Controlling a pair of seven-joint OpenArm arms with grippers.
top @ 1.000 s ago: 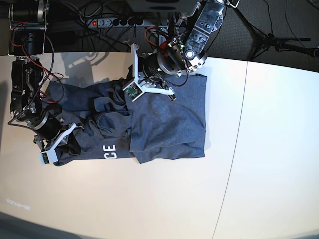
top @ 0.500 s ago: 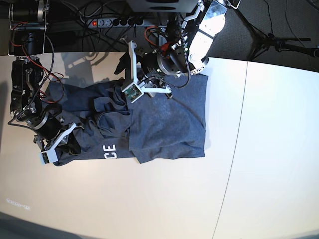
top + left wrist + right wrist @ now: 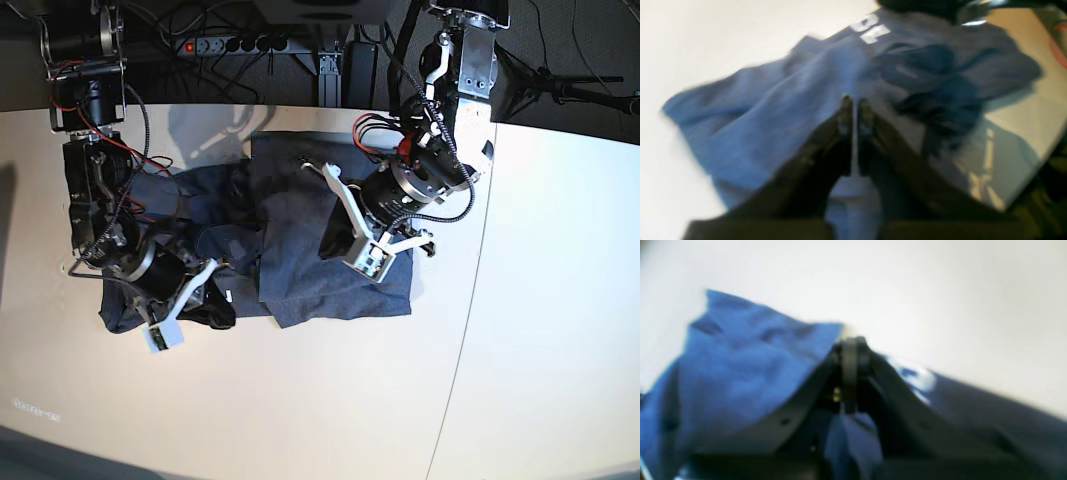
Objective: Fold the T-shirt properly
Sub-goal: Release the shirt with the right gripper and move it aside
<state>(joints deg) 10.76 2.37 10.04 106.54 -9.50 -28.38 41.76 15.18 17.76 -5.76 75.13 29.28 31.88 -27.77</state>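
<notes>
left wrist view puts the left gripper (image 3: pixel 855 101) in the middle of the picture, its two dark fingers pressed together with only a thin sliver between them and nothing visibly caught there, hanging over the t-shirt (image 3: pixel 813 100). the right gripper (image 3: pixel 850 344) is likewise pinched together in its own wrist view; blue cloth lies well below its tip, and it looks to be holding no part of the shirt (the blur keeps this from being certain). in the base view the left gripper (image 3: pixel 352 232) sits over the flatter right-hand part of the t-shirt (image 3: pixel 300 290), while the right gripper (image 3: pixel 205 290) sits at the crumpled left-hand end. the shirt lies on the pale table (image 3: pixel 300 400), toward the back edge, partly doubled over itself, with white letters (image 3: pixel 872 28) peeking out in the left wrist view. its long axis runs left to right across the base view; which end is the collar cannot be told. to do this step well, i would judge an edge should first be grasped, then carried low and evenly over the flat part, keeping the edges lined up, with the left arm clear or pressing the crease so the lower layer does not drag.
</notes>
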